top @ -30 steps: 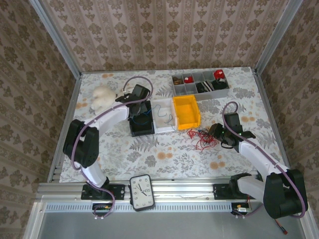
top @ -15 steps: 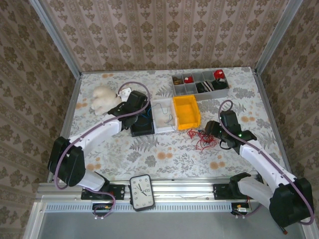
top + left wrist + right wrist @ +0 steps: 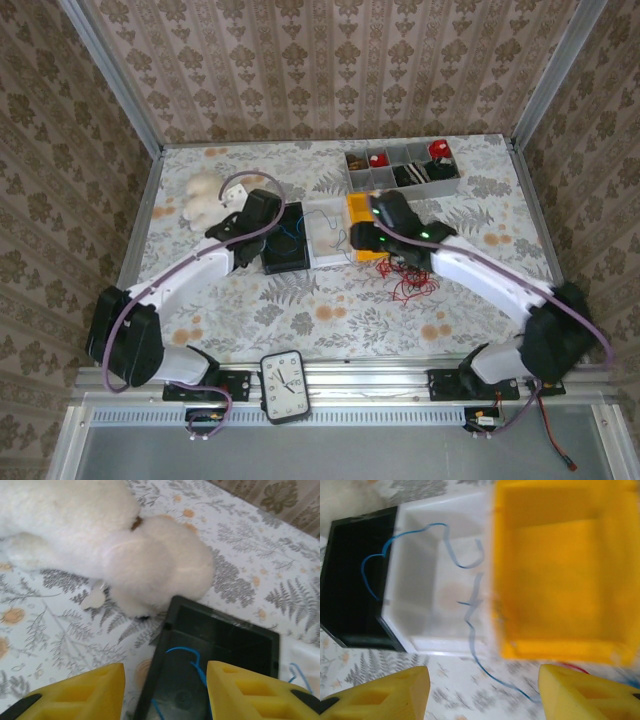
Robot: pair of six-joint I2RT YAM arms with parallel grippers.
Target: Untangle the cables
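A thin blue cable [image 3: 479, 645] trails from the white bin [image 3: 420, 642] over its front wall onto the table, and my right gripper [image 3: 484, 680] hangs open just above it, holding nothing. Another blue cable [image 3: 192, 657] lies in the black bin [image 3: 167, 645], whose left wall is well below the open fingers of my left gripper [image 3: 165, 676]. From above, the left gripper [image 3: 258, 210] is at the black bin's [image 3: 284, 262] left edge and the right gripper [image 3: 372, 228] is over the yellow bin's left side. A tangle of red cables [image 3: 408, 280] lies on the table in front of the yellow bin [image 3: 390, 248].
A white plush toy [image 3: 100, 535] lies just beyond the black bin, to the left. A grey compartment tray [image 3: 402, 168] with small parts stands at the back right. A clock [image 3: 283, 374] sits at the near edge between the arm bases.
My right arm swung from the right of the red tangle left to the bins and its jaws widened. My left arm rose a little, its gripper shifting slightly left at the black bin.
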